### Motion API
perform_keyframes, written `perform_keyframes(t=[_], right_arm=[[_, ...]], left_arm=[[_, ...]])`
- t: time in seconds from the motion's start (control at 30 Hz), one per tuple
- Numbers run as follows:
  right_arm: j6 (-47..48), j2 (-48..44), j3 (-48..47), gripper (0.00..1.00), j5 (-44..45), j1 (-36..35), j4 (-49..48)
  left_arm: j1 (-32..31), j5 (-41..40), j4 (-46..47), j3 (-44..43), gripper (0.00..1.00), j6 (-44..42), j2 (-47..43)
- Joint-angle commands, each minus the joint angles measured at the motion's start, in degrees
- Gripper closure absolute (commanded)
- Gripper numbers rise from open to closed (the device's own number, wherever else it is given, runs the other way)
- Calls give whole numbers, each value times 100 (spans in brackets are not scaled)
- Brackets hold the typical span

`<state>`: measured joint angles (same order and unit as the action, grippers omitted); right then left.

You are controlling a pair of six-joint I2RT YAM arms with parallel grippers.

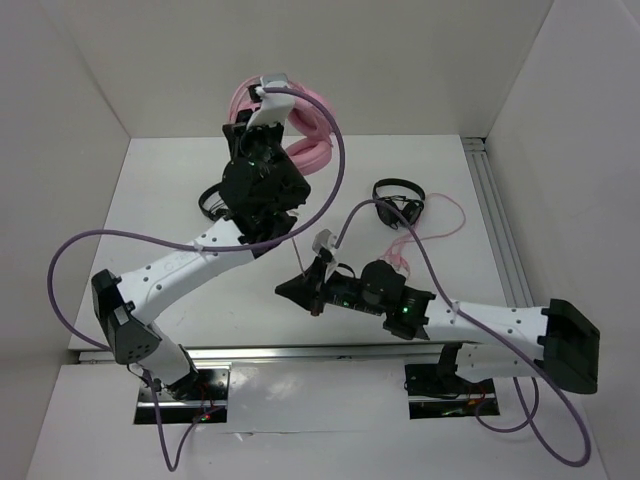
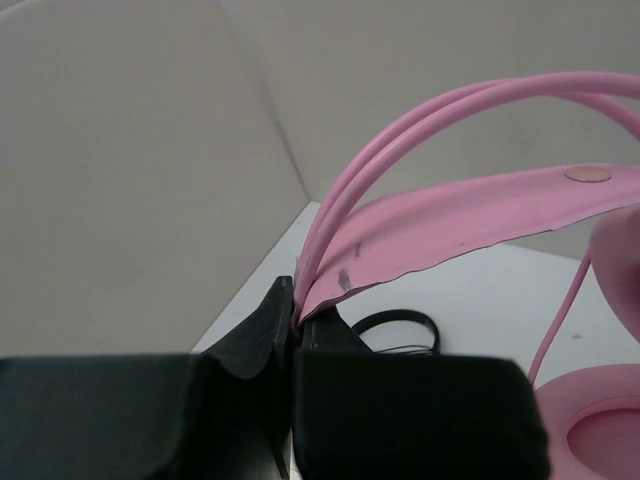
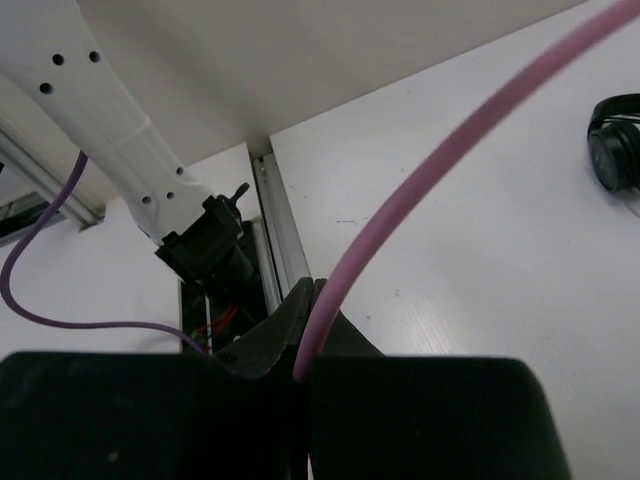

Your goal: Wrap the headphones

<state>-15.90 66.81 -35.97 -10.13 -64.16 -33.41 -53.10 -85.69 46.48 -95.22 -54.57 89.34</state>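
Note:
The pink headphones (image 1: 305,120) are lifted at the back of the table, against the rear wall. My left gripper (image 1: 245,127) is shut on their headband. In the left wrist view the jaws (image 2: 297,300) pinch the flat pink headband strap (image 2: 470,215) where the two thin pink wires (image 2: 400,140) meet it, and one round pink cup (image 2: 600,425) shows at the lower right. My right gripper (image 1: 285,291) is raised over the middle of the table, pointing left. It is shut (image 3: 320,290) on the thin pink cable (image 3: 450,150), which loops loosely at the right (image 1: 445,220).
A small black headset (image 1: 400,203) lies on the table at the right, next to the cable loop. A second black headset (image 1: 210,205) lies half hidden under my left arm. White walls enclose the table. A metal rail (image 1: 495,220) runs along its right edge.

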Motion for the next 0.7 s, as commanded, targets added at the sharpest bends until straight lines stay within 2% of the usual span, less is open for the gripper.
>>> perform_keyframes(t=[0.0,0.03,0.07,0.13,0.17,0.2,0.23,0.27,0.4,0.5,0.6,0.67], right_arm=[[543,-667,-192,100,1082,-281,1107],[605,-765,-261,100,1205,-359,1248],[606,-835,-323,100,1467,-360,1510],[746,-967,-323,100,1636,-413,1696],[746,-968,-323,100,1785,-413,1776],[746,-968,-323,100,1839,-413,1846],[746,-1037,-323,100,1839,-413,1847],[746,-1090,-323,100,1787,-413,1847],[746,-1152,-271,100,1865,-466,1908],[799,-1223,-271,100,1971,-466,2013],[852,-1336,-271,100,1910,-466,2014],[852,-1337,-218,100,1910,-466,2014]], left_arm=[[63,-62,2379,178,100,-1098,-75],[63,-114,2383,231,100,-1335,-22],[63,-115,2853,232,100,-1598,56],[63,-228,3662,285,100,-2748,451],[124,-385,4145,6,100,-3370,670],[194,-518,5794,-284,100,-4212,960],[247,-519,5907,-617,100,-5308,1293],[248,-519,5908,-856,100,-5397,1653],[248,-519,5908,-1367,100,-5609,2174],[248,-519,5916,-1508,100,-5793,2263],[248,-519,5917,-1123,100,-5803,1852],[29,-519,5917,-929,100,-5802,1255]])
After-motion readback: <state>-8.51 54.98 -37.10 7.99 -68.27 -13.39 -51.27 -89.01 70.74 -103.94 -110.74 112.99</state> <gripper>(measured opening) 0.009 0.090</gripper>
